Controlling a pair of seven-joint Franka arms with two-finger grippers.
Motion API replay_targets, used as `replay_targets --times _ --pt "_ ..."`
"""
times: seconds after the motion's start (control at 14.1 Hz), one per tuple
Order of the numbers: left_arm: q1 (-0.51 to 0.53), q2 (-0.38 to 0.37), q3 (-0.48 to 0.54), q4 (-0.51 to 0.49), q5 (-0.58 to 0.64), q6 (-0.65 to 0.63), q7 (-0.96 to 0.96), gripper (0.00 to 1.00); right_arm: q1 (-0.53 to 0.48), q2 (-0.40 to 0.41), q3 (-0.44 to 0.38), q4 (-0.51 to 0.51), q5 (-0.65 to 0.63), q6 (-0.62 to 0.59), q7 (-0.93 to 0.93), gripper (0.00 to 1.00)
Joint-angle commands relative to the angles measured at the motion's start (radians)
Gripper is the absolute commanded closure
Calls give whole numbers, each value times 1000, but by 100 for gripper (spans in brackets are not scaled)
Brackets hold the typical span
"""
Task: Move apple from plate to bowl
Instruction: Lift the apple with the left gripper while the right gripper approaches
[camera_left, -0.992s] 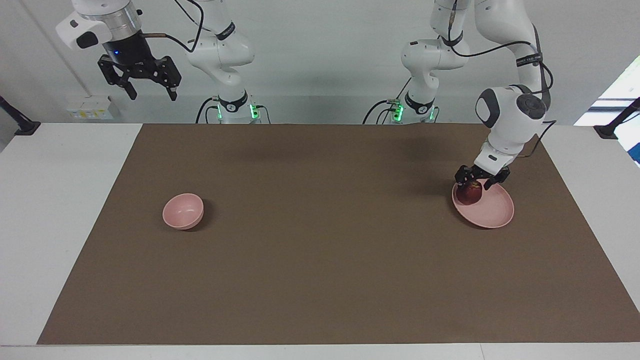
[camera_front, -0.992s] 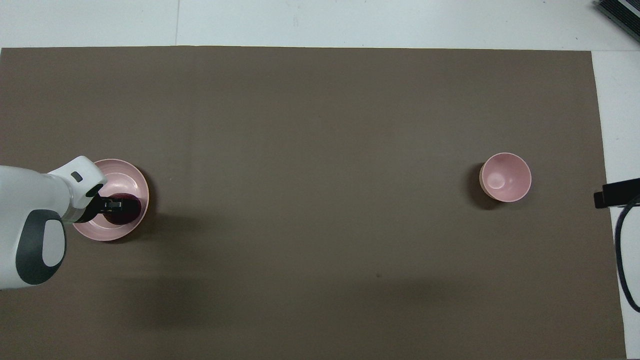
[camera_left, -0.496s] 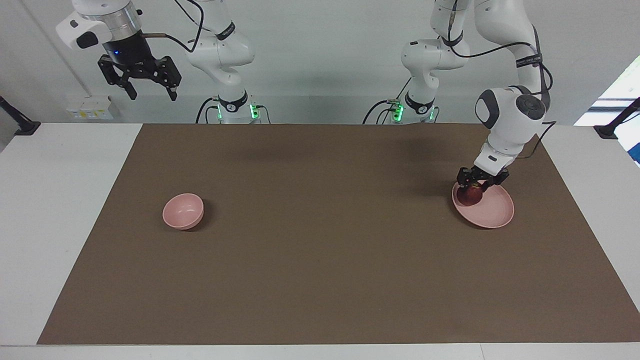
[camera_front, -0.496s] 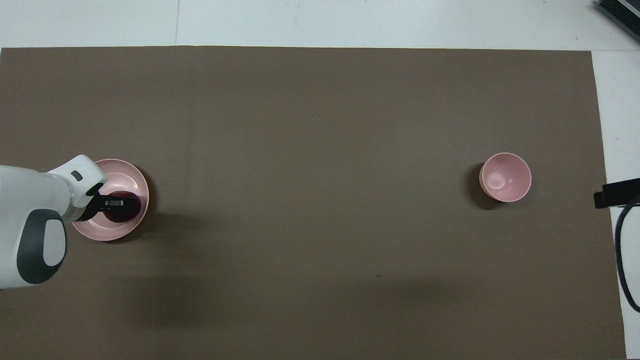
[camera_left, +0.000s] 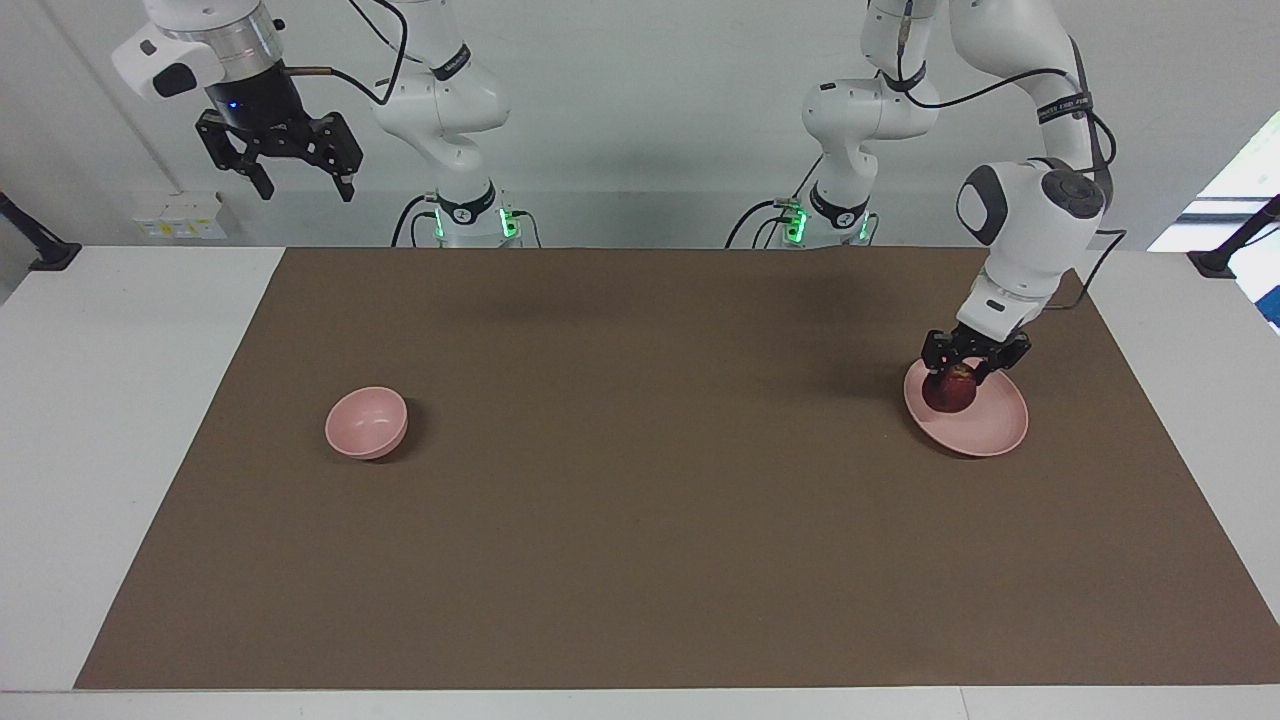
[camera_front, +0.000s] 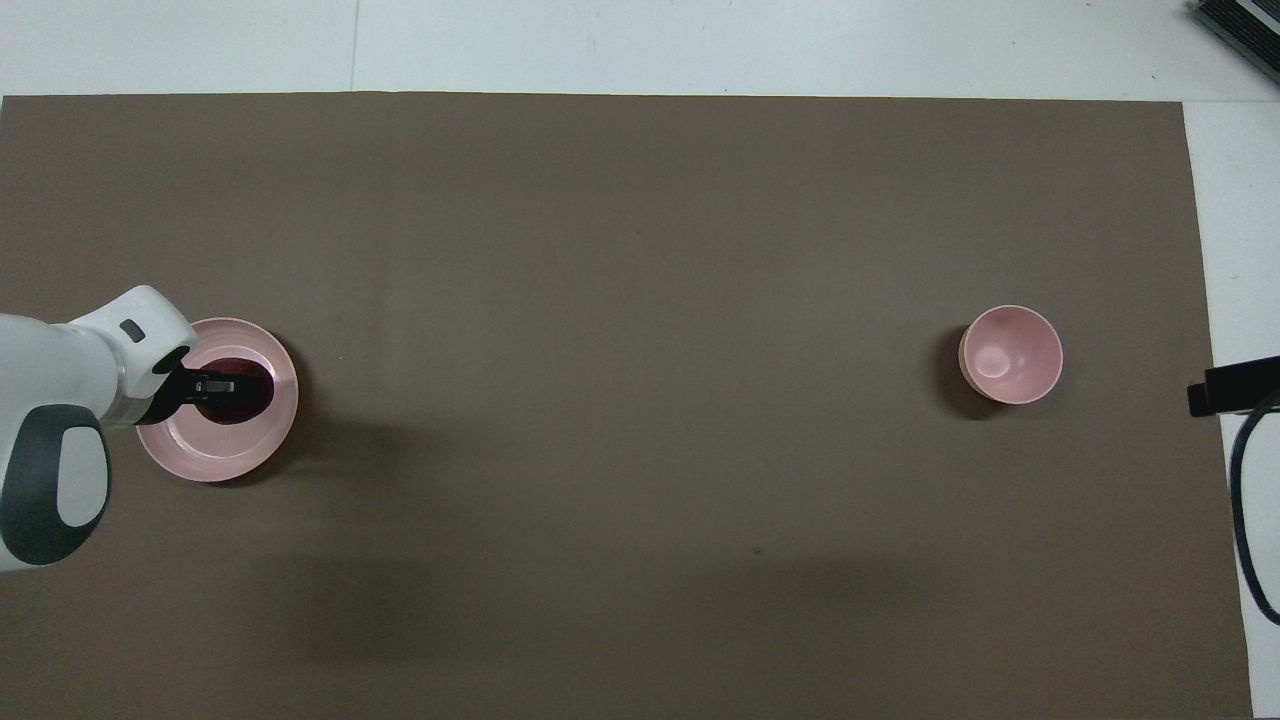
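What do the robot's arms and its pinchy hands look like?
Both arms are smooth, rounded and white, with dark grey oval caps on the joints and black cables looping along them. Small green lights glow at their bases. The left gripper and right gripper are black with two fingers; the right one hangs from a silver ring with a tiny blue light.

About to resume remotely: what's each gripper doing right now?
Left gripper: shut on the apple, over the plate.
Right gripper: open, empty, raised and waiting.

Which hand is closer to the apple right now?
Left. The left hand is shut on the apple over the plate. The right hand waits open, up in the air at the bowl's end of the table.
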Motion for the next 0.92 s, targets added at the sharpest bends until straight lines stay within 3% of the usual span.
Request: replay_targets --times 0.0,0.5,0.85 --pt "-17 -40 -14 43 -112 -114 20 100 -10 -18 3 -22 4 9 -31 0" --pt "-42 -56 -118 58 -618 -138 10 100 -25 -20 -2 -75 96 24 -44 0" --pt "-40 -56 -241 72 -950 -94 -4 100 -41 2 0 -163 196 136 -21 0"
